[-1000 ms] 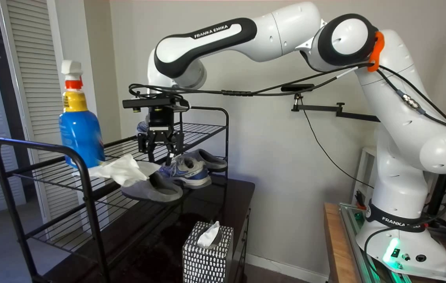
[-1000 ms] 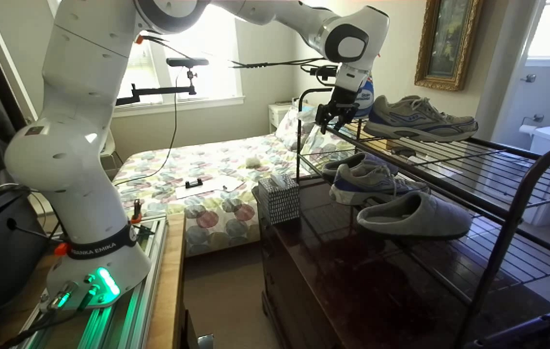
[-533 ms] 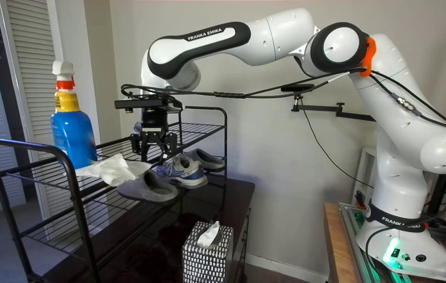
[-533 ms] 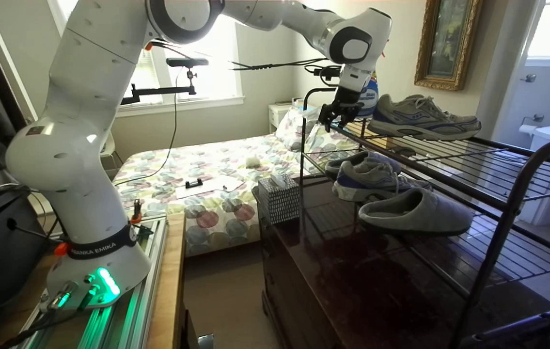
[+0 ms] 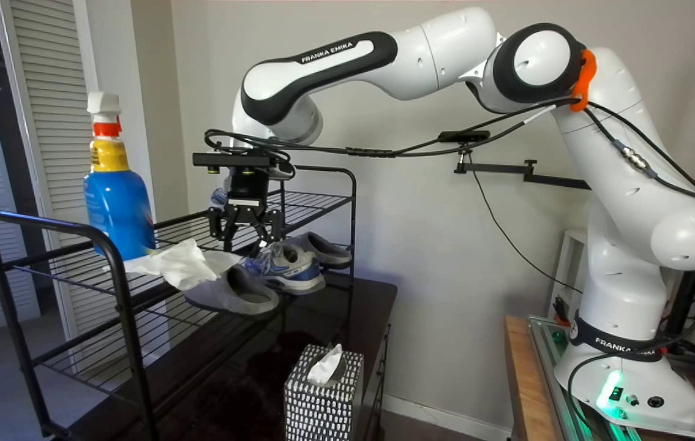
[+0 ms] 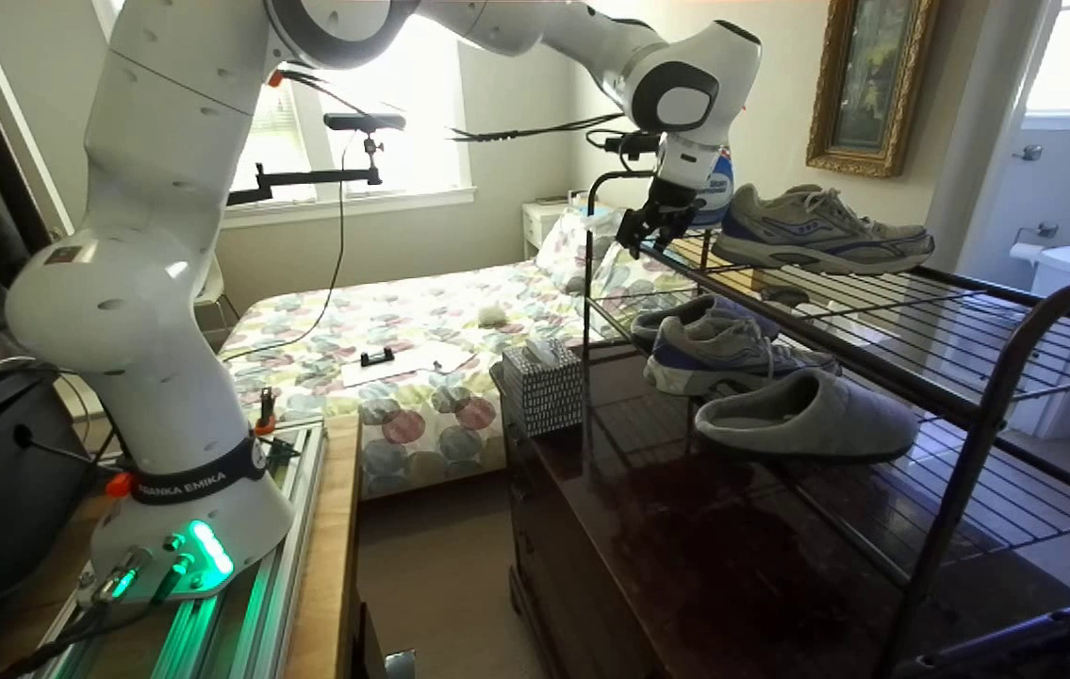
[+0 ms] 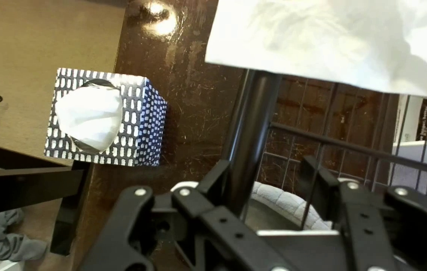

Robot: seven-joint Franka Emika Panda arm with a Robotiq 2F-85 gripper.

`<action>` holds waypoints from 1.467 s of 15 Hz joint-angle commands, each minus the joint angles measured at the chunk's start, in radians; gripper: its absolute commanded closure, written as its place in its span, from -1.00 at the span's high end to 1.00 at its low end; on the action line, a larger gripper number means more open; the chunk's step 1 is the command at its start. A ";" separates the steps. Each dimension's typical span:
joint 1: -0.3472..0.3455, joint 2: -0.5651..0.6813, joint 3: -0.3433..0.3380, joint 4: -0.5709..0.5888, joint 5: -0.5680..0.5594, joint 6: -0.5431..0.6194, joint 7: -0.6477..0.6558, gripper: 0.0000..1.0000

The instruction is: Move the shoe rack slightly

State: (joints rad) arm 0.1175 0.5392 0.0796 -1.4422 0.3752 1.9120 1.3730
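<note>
The black shoe rack [image 5: 129, 324] stands on a dark dresser [image 6: 591, 509], its wire shelves loaded. My gripper [image 5: 242, 246] points down at the upper shelf's front rail, with a finger on either side of it. In the wrist view the rail [image 7: 253, 124] runs between the fingers, close against the left one. A gap separates it from the right finger [image 7: 316, 180], so the jaws stand part-way apart rather than clamped. Exact contact with the left finger cannot be told.
On the top shelf are a blue spray bottle [image 5: 117, 208], white tissue [image 5: 185, 263] and a sneaker [image 6: 817, 231]. Below sit a grey slipper [image 6: 808, 415], another sneaker [image 5: 289, 269] and a further slipper [image 5: 321, 251]. A patterned tissue box [image 6: 544, 387] occupies the dresser's front corner.
Rack, its load and my gripper first shifted away from the robot's base, then came part of the way back. The tissue box stayed in place. Finger spacing looks the same.
</note>
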 commanded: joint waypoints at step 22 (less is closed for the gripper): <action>-0.076 -0.174 0.017 -0.279 0.239 -0.019 -0.447 -0.44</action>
State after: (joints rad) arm 0.0402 0.4069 0.0992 -1.7041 0.5903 1.9661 0.9629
